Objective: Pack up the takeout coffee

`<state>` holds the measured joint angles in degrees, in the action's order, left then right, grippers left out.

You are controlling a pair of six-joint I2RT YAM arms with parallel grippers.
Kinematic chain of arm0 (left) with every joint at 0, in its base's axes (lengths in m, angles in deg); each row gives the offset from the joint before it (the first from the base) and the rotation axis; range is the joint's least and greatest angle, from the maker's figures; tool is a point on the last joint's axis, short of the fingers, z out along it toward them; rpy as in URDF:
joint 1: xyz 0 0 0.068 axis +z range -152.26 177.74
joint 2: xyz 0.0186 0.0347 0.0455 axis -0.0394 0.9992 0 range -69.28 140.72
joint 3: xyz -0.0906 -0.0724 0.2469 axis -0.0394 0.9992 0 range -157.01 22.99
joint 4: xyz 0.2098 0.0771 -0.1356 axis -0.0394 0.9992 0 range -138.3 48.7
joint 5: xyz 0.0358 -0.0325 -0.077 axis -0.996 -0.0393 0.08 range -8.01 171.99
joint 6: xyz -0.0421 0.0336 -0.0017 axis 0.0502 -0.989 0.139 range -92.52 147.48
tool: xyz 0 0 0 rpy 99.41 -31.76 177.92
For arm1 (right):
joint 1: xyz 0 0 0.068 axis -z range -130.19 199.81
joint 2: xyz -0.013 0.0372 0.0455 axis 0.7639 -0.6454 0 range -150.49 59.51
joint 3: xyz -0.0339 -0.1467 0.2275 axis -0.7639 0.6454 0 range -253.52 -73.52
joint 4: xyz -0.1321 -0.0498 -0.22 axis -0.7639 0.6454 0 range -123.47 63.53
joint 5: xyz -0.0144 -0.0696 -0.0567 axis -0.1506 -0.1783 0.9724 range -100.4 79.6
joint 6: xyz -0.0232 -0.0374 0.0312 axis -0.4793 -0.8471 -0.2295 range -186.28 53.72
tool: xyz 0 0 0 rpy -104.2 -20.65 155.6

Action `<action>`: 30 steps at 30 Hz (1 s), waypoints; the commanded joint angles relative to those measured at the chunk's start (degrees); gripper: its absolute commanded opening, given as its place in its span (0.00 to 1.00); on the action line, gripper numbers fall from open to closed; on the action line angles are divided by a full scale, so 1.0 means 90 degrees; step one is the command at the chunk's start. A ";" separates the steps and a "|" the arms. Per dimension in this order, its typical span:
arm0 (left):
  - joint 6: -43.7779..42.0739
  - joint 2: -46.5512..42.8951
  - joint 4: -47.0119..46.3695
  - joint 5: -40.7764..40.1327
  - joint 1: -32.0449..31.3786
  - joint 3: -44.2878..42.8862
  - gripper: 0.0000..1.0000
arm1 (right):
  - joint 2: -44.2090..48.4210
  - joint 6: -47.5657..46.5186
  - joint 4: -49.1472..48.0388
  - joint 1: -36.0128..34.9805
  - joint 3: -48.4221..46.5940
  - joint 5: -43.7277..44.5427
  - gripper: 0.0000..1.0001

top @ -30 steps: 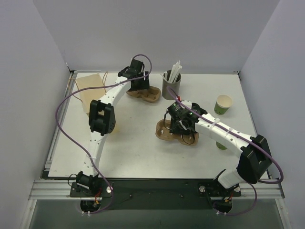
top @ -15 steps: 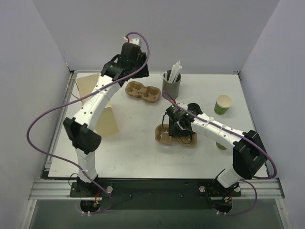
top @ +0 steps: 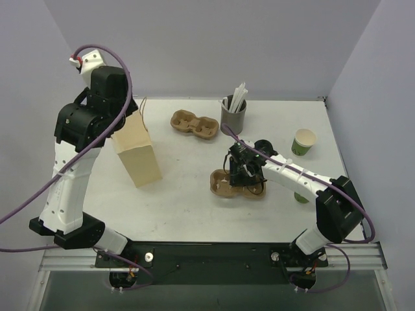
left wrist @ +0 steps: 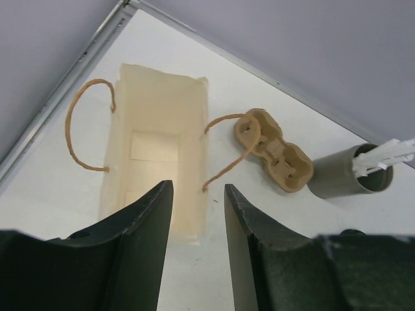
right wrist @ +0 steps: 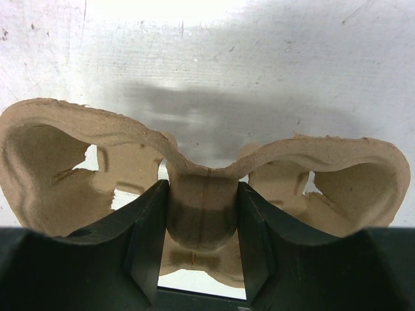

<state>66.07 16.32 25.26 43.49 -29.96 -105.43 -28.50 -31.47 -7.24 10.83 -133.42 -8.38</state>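
One green cup (top: 303,141) stands upright, open top showing cream inside, at the right side of the surface (top: 181,204), well apart from both claws. Nearer centre, right claw (right wrist: 202,194) pinches the middle ridge of a cardboard carrier (right wrist: 58,162) held a little above the surface. Grey straw cup (top: 233,116) and a second carrier (top: 194,124) sit toward the back. Left claw (left wrist: 198,188) hangs high above the open upright paper bag (left wrist: 159,162) on the surface's left side, fingers parted, narrow gap, nothing between them
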 commanded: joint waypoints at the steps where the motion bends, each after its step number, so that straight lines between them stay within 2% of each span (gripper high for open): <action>1: 0.0156 0.0196 0.1465 -0.0634 0.0207 0.0352 0.47 | 0.0052 -0.0049 -0.0083 0.0015 0.0112 -0.0176 0.38; 10: 0.0029 0.0332 0.1427 -0.0761 0.0665 0.1133 0.47 | 0.0149 -0.0020 -0.0152 0.0025 0.0132 -0.0488 0.38; 18: -0.0273 0.0391 0.1007 -0.0391 0.1144 0.1748 0.43 | 0.0189 -0.0020 -0.0162 0.0025 0.0161 -0.0566 0.38; 30: -0.0742 0.0508 0.0235 -0.0009 0.1740 0.2413 0.44 | 0.0140 -0.0030 -0.0191 0.0015 0.0151 -0.0586 0.38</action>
<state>61.28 20.63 29.08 42.55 -15.97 -84.25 -28.50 -31.52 -9.36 10.83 -132.20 -13.54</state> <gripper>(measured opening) 0.439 0.379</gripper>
